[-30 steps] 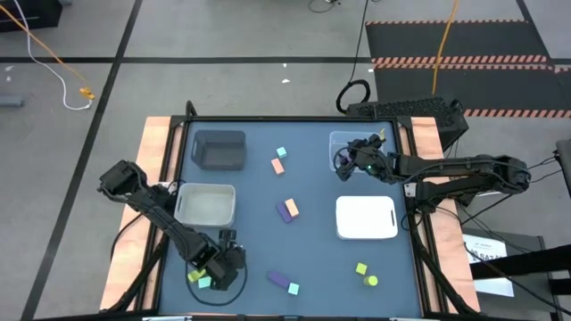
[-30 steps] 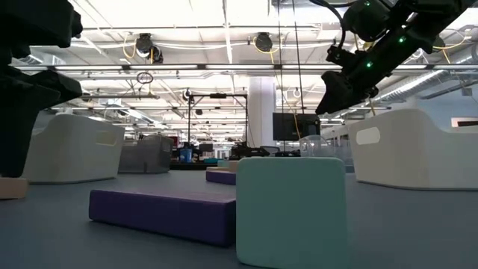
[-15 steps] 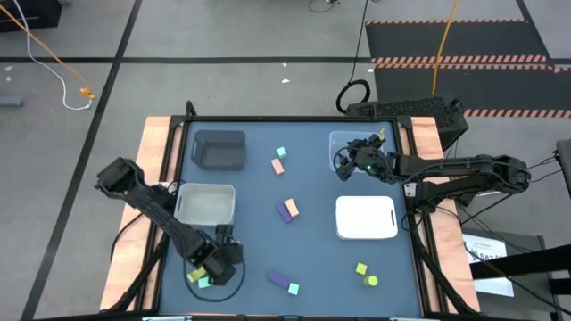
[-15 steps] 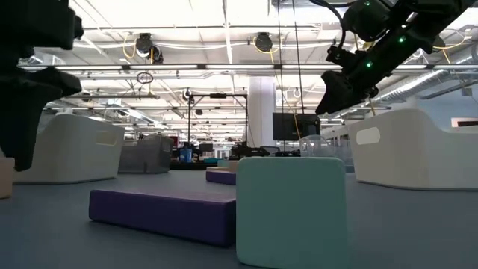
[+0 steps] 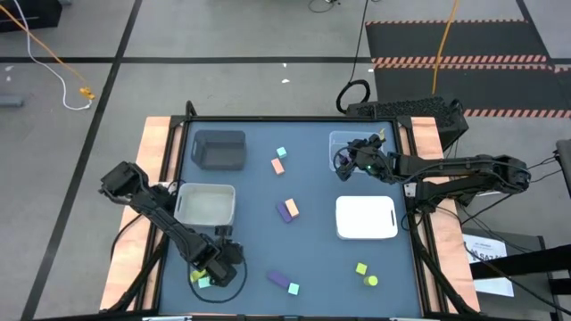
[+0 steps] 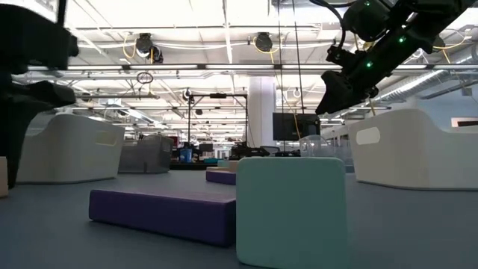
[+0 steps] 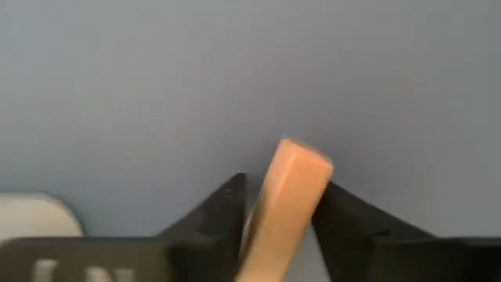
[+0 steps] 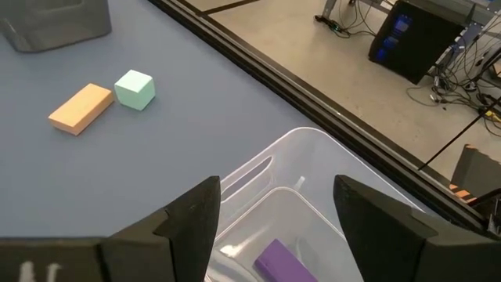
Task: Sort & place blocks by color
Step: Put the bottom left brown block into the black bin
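Bare blue table (image 5: 321, 187) lies open mid-table; white bin (image 5: 206, 204) crowds the left tool (image 5: 217, 264).

Four bins (image 5: 219, 135) — and twelve blocks (image 5: 282, 153): three each of salmon, purple, teal, yellow-green.

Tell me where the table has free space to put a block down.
Bare mat lies between the grey bin and the clear bin, apart from two blocks. The near edge is crowded: left gripper, purple bar, yellow blocks.

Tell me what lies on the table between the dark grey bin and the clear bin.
In the high view, a teal cube and an orange bar, side by side, between grey bin and clear bin.
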Robot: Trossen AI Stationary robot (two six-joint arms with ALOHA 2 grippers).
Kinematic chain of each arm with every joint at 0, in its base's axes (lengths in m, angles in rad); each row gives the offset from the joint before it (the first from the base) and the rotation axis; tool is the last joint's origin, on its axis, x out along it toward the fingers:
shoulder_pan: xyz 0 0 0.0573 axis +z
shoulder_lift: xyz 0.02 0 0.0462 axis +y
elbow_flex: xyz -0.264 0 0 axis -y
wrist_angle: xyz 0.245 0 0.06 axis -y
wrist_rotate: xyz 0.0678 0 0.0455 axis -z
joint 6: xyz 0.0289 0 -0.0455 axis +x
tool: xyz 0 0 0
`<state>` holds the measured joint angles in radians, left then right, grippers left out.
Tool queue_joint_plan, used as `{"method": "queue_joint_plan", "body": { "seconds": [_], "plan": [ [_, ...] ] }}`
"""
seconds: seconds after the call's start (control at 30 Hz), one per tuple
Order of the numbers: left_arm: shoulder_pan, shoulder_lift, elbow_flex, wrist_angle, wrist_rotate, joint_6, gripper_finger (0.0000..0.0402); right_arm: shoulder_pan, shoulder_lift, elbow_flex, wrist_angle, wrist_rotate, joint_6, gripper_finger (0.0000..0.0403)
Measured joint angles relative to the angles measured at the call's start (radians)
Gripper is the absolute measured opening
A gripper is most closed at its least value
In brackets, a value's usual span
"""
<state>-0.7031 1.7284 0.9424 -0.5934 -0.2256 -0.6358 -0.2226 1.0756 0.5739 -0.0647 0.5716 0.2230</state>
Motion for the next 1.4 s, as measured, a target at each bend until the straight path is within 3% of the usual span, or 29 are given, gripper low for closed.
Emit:
{"method": "queue_joint_plan", "body": {
  "seconds": [0.1,0.23,0.33,0.47,0.73,0.87,1.0,1.2,1.4],
  "plan": [
    [0.018,0.002,0.000,0.053,0.011,-0.048,0.0054,0.000,0.000,0.000,0.000,0.000,0.000,0.0240],
    [0.058,0.002,0.000,0.181,0.026,-0.109,0.0056,0.000,0.000,0.000,0.000,0.000,0.000,0.0240],
    [0.092,0.002,0.000,0.314,-0.011,-0.063,0.0056,0.000,0.000,0.000,0.000,0.001,0.000,0.0240],
    [0.139,0.002,0.035,0.411,-0.087,0.159,0.0056,0.000,0.000,0.000,0.000,0.001,-0.002,0.0240],
    [0.249,0.000,0.225,0.435,-0.312,0.729,0.0056,0.000,0.000,0.000,0.001,0.002,0.000,0.0240],
    [0.291,0.000,0.317,0.444,-0.435,0.898,0.0056,0.000,0.000,0.000,0.001,0.002,0.000,0.0240],
    [0.342,-0.001,0.372,0.472,-0.504,0.884,0.0056,0.000,0.000,0.000,0.001,0.002,0.002,0.0240],
    [0.408,-0.007,0.373,0.584,-0.504,0.817,0.0056,0.000,0.000,0.000,0.003,0.003,0.029,0.0240],
    [0.429,-0.052,0.374,0.626,-0.505,0.853,0.0064,0.000,0.000,0.000,0.008,0.004,0.027,0.0240]
  ]
}}
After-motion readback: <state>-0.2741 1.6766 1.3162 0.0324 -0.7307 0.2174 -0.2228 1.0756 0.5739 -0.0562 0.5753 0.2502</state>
